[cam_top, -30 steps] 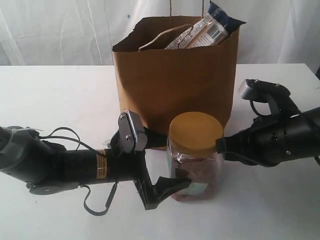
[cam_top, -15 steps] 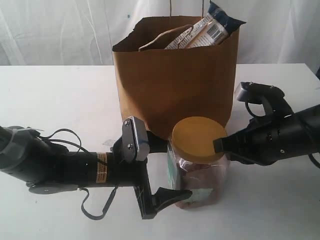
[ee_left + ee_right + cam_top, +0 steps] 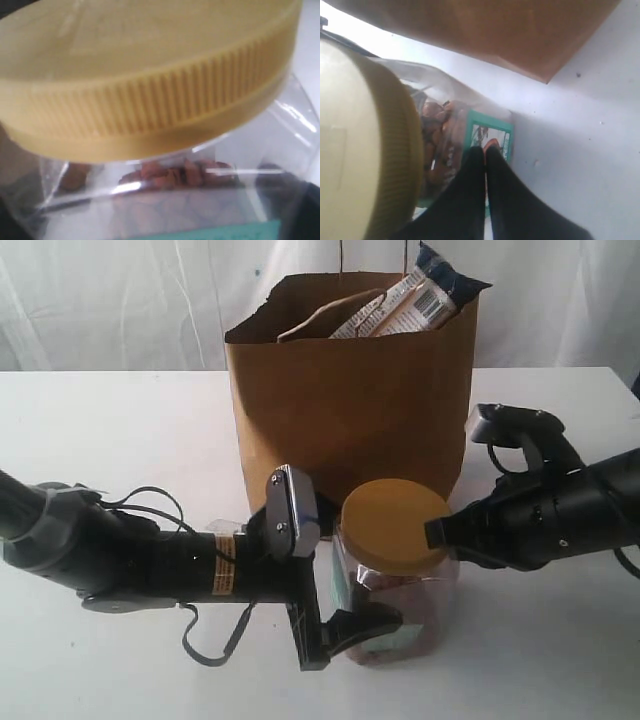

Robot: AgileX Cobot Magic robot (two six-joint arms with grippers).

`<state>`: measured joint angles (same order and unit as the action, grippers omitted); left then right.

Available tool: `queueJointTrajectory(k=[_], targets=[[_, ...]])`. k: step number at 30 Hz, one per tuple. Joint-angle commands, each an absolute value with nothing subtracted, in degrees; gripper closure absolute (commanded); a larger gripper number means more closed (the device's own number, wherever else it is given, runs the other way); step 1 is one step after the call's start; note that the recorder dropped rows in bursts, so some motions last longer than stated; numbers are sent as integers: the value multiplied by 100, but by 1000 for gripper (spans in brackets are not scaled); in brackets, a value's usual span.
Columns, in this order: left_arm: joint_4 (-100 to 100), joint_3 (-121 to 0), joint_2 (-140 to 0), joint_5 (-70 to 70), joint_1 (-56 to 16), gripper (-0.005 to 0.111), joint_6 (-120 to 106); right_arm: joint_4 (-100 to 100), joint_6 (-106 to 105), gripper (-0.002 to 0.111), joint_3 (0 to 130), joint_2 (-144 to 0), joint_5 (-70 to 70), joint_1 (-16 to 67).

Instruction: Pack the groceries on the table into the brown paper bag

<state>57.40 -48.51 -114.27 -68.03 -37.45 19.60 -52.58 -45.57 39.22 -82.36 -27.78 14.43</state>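
The yellow-lidded clear jar (image 3: 393, 570) stands tilted on the white table (image 3: 120, 440) just in front of the brown paper bag (image 3: 350, 410). Its lid leans toward the viewer. My left gripper (image 3: 372, 612) is open wide around the jar's lower body. One dark finger (image 3: 362, 628) shows in front of it and the other is hidden behind. The jar (image 3: 165, 100) fills the left wrist view. My right gripper (image 3: 436, 532) is shut and empty, its tips (image 3: 485, 150) beside the jar's lid. A dark-blue pasta packet (image 3: 432, 290) sticks out of the bag.
The bag's wall (image 3: 495, 35) rises right behind the jar and both grippers. A loose black cable (image 3: 205, 645) hangs under the left arm. White curtains close off the back.
My left gripper has slid right, further around the jar. The jar has tipped its lid toward the viewer and sunk a little. The right gripper has shifted slightly left.
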Motion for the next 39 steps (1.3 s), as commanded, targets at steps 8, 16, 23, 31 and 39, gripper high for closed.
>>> queueJointTrajectory(k=[8, 16, 23, 31, 39], targets=[[6095, -4859, -11408, -6596, -3796, 2, 1972, -4928, -4603, 108, 3941, -7714, -2583, 1426], [5933, -4859, -11408, -6596, -3796, 2, 2128, -3397, -3398, 108, 3941, -6689, -2481, 1426], [5676, -4859, -11408, -6336, -3796, 15, 2724, -1714, -2324, 108, 3882, -5743, -2452, 1426], [5593, -4859, -11408, -6211, -3796, 76, 2724, -1548, -2162, 108, 3809, -5120, -2580, 1426], [5614, -4859, -11408, -6246, -3796, 107, 2722, -1041, -1571, 108, 3634, -3886, -2820, 1426]])
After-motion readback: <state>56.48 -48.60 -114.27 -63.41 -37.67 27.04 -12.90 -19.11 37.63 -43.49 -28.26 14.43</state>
